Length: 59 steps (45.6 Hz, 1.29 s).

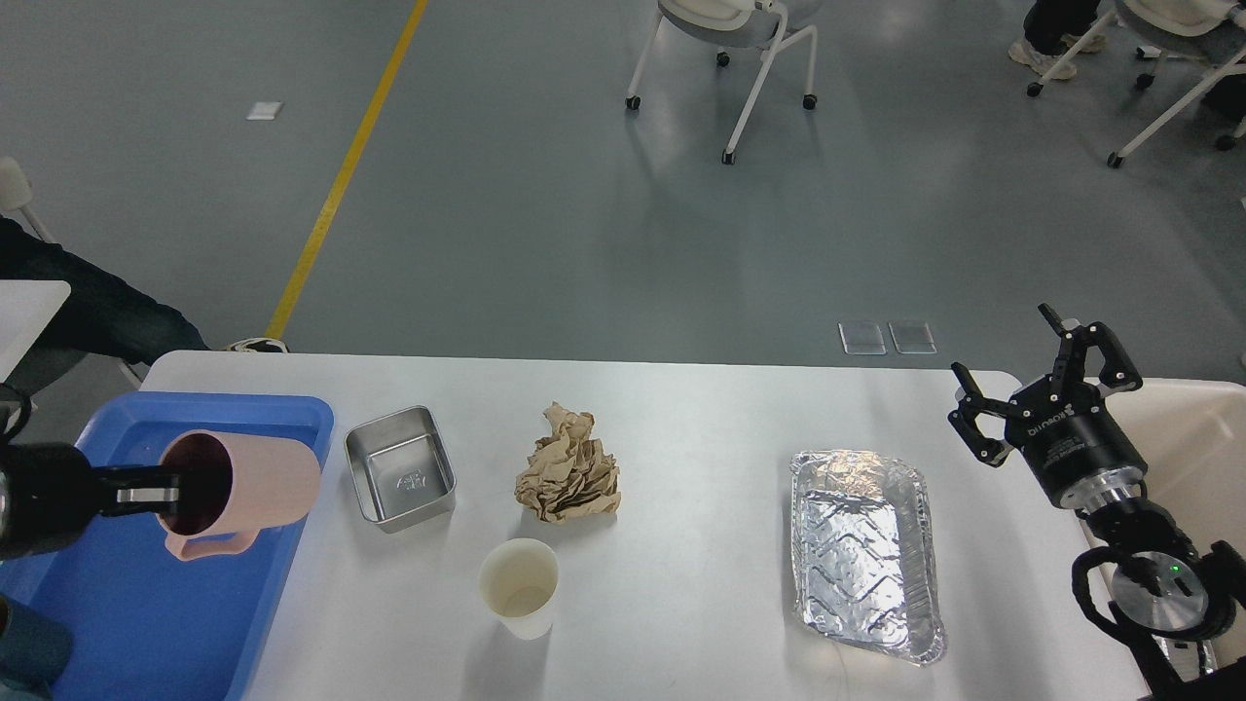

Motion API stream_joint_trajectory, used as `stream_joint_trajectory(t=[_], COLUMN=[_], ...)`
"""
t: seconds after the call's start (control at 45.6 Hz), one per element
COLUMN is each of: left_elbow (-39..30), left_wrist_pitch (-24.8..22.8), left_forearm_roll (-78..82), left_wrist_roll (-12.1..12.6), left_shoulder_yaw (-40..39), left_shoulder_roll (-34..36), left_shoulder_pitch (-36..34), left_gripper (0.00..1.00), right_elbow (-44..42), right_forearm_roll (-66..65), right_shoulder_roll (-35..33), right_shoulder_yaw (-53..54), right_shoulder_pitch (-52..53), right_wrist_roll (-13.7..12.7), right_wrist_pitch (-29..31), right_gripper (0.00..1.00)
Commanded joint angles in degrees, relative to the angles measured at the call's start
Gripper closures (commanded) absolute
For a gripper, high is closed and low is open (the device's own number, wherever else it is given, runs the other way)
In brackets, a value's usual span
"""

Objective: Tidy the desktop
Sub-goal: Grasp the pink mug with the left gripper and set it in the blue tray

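Observation:
The white desktop spans the view. My left gripper is shut on the rim of a pink mug, holding it on its side over the blue tray at the left. My right gripper is open and empty above the desktop's right edge. On the desktop lie a small steel tin, a crumpled brown paper ball, a white paper cup and a foil tray.
A cream-coloured bin stands just off the right edge, behind my right arm. A dark object sits at the tray's near left corner. Chairs and a seated person are on the floor beyond.

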Motion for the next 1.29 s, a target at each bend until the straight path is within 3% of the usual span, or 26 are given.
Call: stream_joint_trajectory(t=[0.0, 0.11, 0.285, 0.57, 0.833, 0.965, 1.272], left_elbow=[0.0, 0.1, 1.5, 8.0, 14.1, 17.1, 22.2], left_wrist_pitch=[-5.9, -9.9, -9.4, 1.5, 12.8, 14.9, 15.0], left_forearm_roll=[-1.4, -3.6, -3.6, -0.6, 4.4, 4.3, 4.4], left_wrist_roll=[0.0, -0.1, 0.7, 0.9, 0.1, 0.0, 0.0], left_shoulder_yaw=[-8.5, -12.5, -11.7, -2.1, 7.5, 9.9, 13.4], left_shoulder_roll=[2.8, 4.4, 5.4, 3.7, 0.2, -0.5, -5.4], left_shoulder_pitch=[0.1, 0.1, 2.3, 10.8, 11.9, 12.1, 11.9], left_gripper=[1.0, 1.0, 1.0, 1.0, 1.0, 0.99, 0.98], right_elbow=[0.0, 0.0, 0.0, 0.0, -0.3, -0.3, -0.5], right_forearm_roll=[0.0, 0.0, 0.0, 0.0, 0.0, 0.0, 0.0], right_shoulder_roll=[0.1, 0.1, -0.2, -0.4, -0.5, -0.5, -0.5], right_shoulder_yaw=[-0.3, -0.3, -0.3, -0.2, -0.1, -0.1, 0.3], right_shoulder_pitch=[0.3, 0.4, 0.4, 0.3, 0.1, 0.1, 0.0], right_wrist_roll=[0.0, 0.0, 0.0, 0.0, 0.0, 0.0, 0.0], right_wrist_pitch=[-0.3, -0.3, -0.2, -0.2, -0.2, -0.2, -0.2], right_gripper=[0.0, 0.0, 0.0, 0.0, 0.0, 0.0, 0.0])
